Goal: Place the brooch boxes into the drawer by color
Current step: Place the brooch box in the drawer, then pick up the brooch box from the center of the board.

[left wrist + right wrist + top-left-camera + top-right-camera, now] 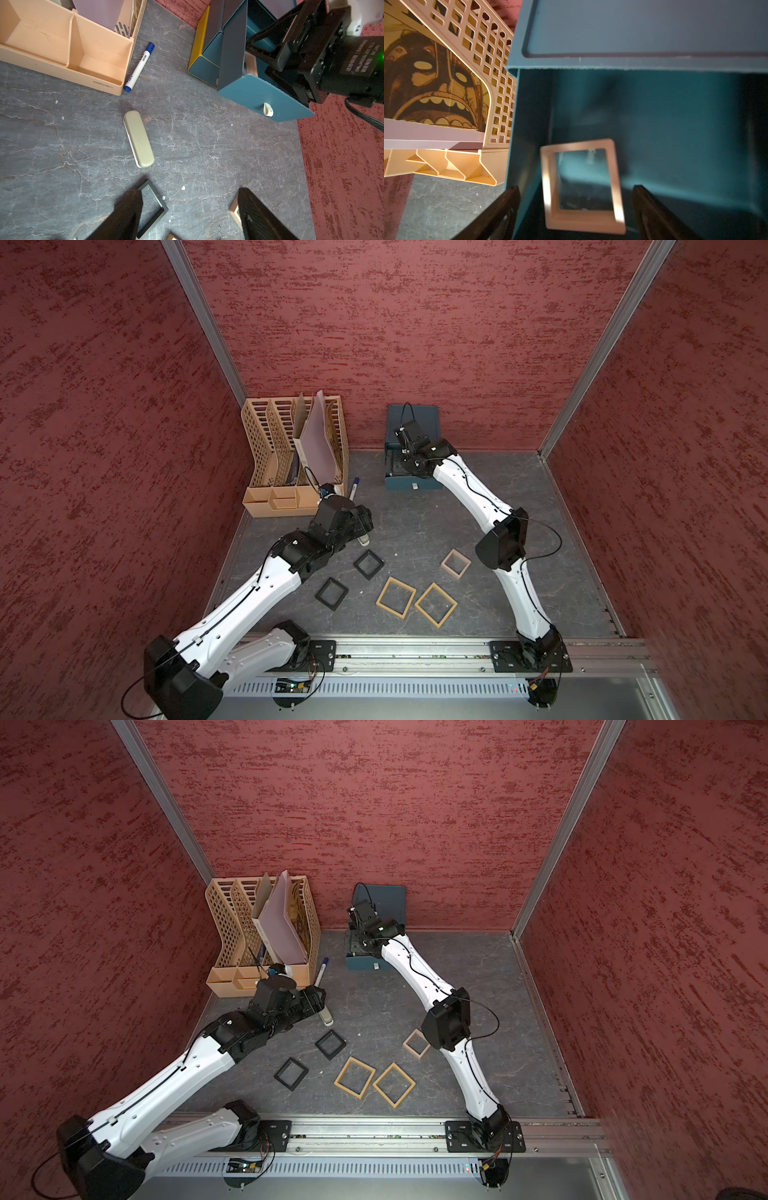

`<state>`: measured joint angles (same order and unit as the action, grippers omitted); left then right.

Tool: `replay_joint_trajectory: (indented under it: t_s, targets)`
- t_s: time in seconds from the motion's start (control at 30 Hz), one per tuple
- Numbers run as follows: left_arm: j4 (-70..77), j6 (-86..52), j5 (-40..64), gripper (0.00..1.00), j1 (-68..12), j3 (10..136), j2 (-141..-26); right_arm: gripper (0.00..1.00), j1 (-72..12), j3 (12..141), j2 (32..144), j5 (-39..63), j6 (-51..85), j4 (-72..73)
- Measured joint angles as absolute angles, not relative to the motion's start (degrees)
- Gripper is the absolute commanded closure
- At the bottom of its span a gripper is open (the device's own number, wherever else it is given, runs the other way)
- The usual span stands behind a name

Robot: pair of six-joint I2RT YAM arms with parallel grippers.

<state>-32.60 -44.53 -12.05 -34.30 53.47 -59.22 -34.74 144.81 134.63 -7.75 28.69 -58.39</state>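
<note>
The dark teal drawer chest (415, 418) stands at the back wall with one drawer (411, 484) pulled out. My right gripper (575, 188) hangs open over that drawer. A pale beige brooch box (581, 220), blurred, sits inside it between the fingers, clear of both. On the table lie two black boxes (368, 565) (331, 593), two larger tan ones (396, 597) (436, 605) and a pale beige one (455, 563). My left gripper (188, 192) hovers open and empty above the table, behind the black boxes.
A beige slotted file rack (291, 456) stands at the back left, with a blue-capped marker (354, 488) beside it. A grey-green eraser-like block (138, 138) lies just ahead of the left gripper. Red walls close in three sides, and a metal rail (415, 649) runs along the front.
</note>
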Motion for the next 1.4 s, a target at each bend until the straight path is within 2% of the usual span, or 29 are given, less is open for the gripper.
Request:
replay_joint_trajectory:
  t_s: [0.17, 0.27, 0.47, 0.6, 0.73, 0.97, 1.27, 1.4]
  targets:
    - [-32.6, -44.5, -12.1, 0.23, -34.4, 53.5, -59.2, 0.1, -34.7, 144.8, 131.4, -8.1, 28.6, -58.6]
    - [-32.6, -44.5, -12.1, 0.23, -34.5, 53.7, -59.2, 0.1, -34.8, 142.0, 125.3, -9.3, 27.9, -58.2]
    - [-32.5, -44.5, -12.0, 0.23, -34.7, 53.7, -59.2, 0.03, -35.1, 111.4, 95.2, -11.9, 26.3, -51.5]
    - [-32.3, -44.5, -11.8, 0.23, -34.8, 53.7, -59.2, 0.02, -35.1, 92.6, 77.1, -13.7, 30.9, -51.1]
    - [-32.1, -44.5, -11.7, 0.23, -34.9, 53.7, -59.2, 0.02, -35.1, 77.2, 68.6, -14.0, 39.3, -53.0]
    - [-32.1, -44.6, -11.6, 0.23, -35.1, 53.7, -59.2, 0.01, -35.1, 59.9, 68.8, -12.3, 53.8, -53.8]
    - [-32.1, -44.6, -11.6, 0.23, -35.1, 53.0, -59.2, 0.02, -35.1, 56.3, 82.1, -4.8, 63.9, -48.3]
    - [-32.1, -44.6, -11.6, 0.23, -35.1, 52.3, -58.9, 0.01, -35.0, 55.0, 83.2, -4.2, 65.3, -46.7]
